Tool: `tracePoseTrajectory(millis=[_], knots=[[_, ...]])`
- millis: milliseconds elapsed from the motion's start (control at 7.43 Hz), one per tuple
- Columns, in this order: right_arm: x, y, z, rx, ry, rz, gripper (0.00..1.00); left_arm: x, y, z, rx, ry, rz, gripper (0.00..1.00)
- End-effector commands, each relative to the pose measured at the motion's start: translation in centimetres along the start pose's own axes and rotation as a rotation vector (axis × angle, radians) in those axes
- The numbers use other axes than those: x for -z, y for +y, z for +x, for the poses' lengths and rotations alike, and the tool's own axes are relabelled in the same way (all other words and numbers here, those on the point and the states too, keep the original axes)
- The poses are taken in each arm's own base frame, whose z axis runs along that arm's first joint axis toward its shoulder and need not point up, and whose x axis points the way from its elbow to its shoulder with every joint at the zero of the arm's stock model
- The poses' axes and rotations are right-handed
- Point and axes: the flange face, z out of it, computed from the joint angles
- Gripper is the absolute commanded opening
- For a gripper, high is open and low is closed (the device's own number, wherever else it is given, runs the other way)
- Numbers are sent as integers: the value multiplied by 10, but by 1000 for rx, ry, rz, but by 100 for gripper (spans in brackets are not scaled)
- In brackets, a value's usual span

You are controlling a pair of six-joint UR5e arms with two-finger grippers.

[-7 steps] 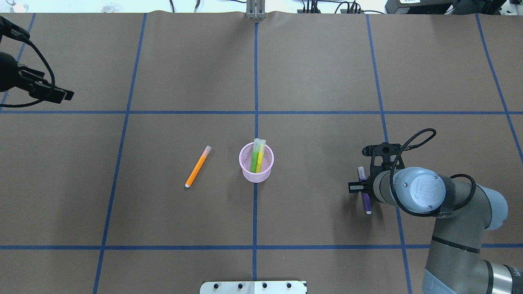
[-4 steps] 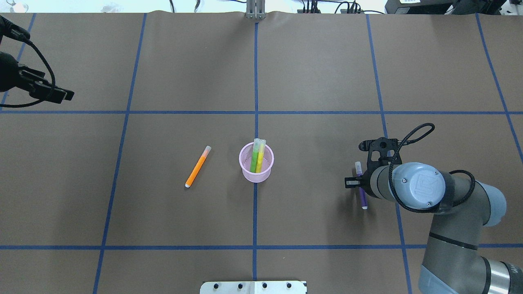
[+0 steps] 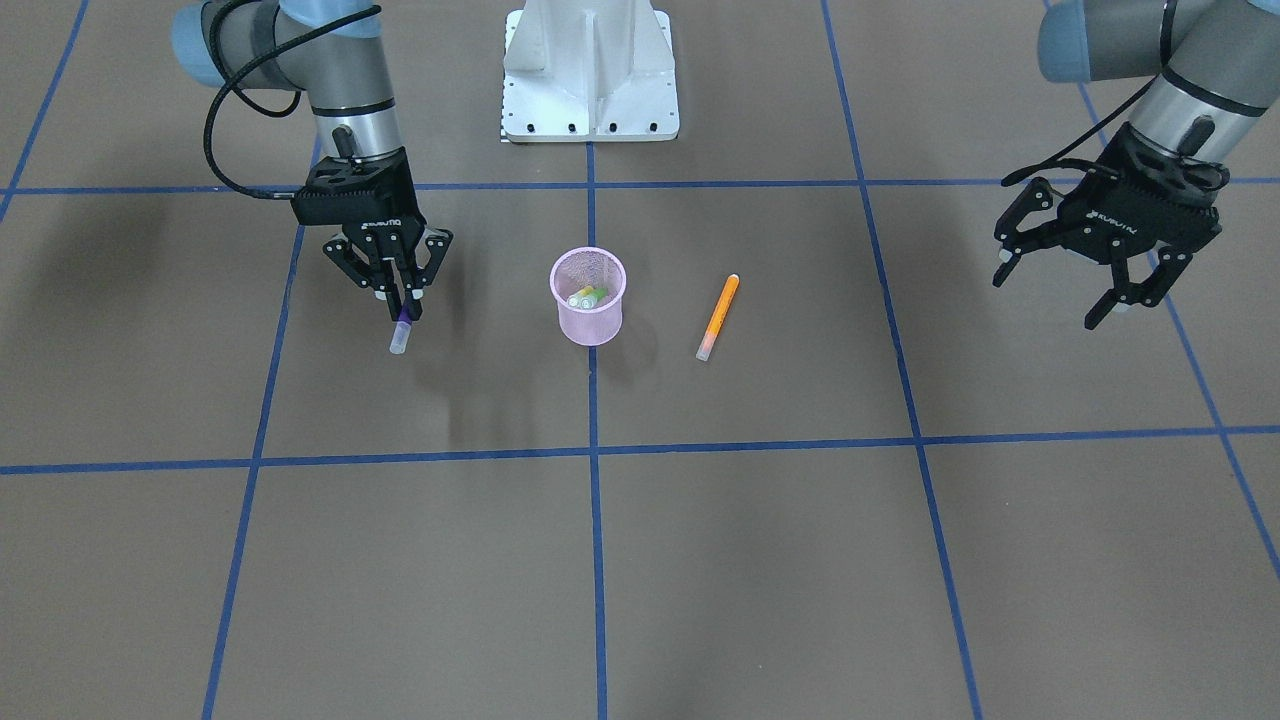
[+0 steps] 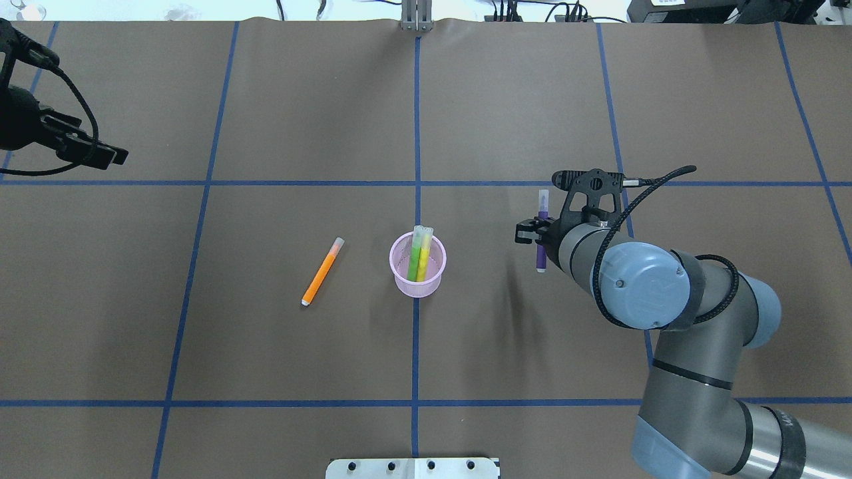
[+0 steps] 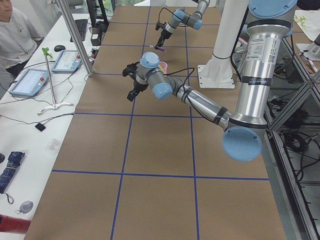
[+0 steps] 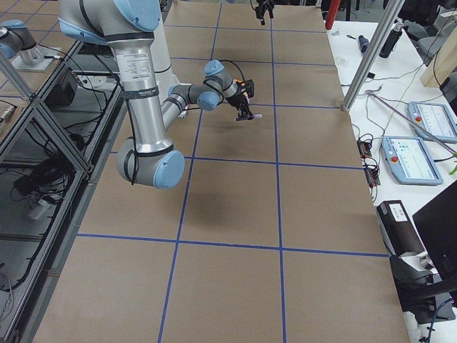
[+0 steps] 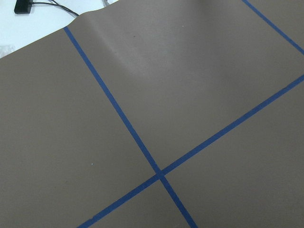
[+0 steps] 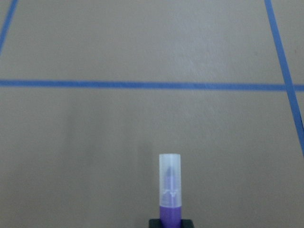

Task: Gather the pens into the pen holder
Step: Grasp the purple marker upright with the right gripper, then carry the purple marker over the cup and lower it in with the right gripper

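1. The right gripper (image 4: 536, 233) is clamped on the purple pen (image 4: 543, 211) near its middle and holds it clear of the table (image 4: 266, 100). The pen sits off to the right of the pen holder (image 4: 399, 283), roughly level with it. The wrist view shows the pale cap sticking out ahead of the fingers.
2. The step in hand, as I read it, is carrying this pen over to the cup. The pen lies close to flat in the grip, so it needs tipping up to near vertical before it goes down.
3. One end should drop inside the rolled rim, on the free side of the cup. The green pen (image 4: 415, 258) and yellow pen (image 4: 423, 258) already lean against the far wall.
4. Letting go low seems wise, since the light mesh cup could tip if the pen hits the rim.
5. The left gripper (image 3: 1058, 292) hangs spread wide and empty, well away at the table's left. The orange pen (image 4: 322, 272) lies flat just left of the cup.
6. Compared with a moment ago, the right gripper has lifted and swung forward and inward, bringing the purple pen noticeably closer to the cup. The cup, its two pens and the orange pen sit where they were.
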Motion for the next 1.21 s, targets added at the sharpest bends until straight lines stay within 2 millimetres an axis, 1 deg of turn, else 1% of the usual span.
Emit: tracePoseTrajectory(millis=[0, 135, 404, 538, 673, 808, 942, 1077], knots=[[22, 2, -57, -134, -65, 156, 0, -3, 2, 0, 2, 2, -8, 100], [26, 13, -85, -160, -86, 208, 0, -6, 2, -1, 4, 1, -12, 100], [17, 32, -118, -186, -88, 259, 0, -11, 4, -5, 10, -1, -21, 100], [13, 37, -130, -182, -89, 263, 0, -12, 5, -6, 12, -2, -24, 100], [11, 43, -138, -177, -87, 271, 0, -14, 6, -7, 13, -3, -26, 100], [12, 51, -143, -171, -91, 267, 0, -14, 6, -8, 13, -3, -26, 100], [14, 62, -146, -162, -94, 266, 0, -16, 6, -9, 15, -4, -28, 100], [16, 66, -147, -158, -96, 267, 0, -18, 7, -11, 16, -5, -32, 100]])
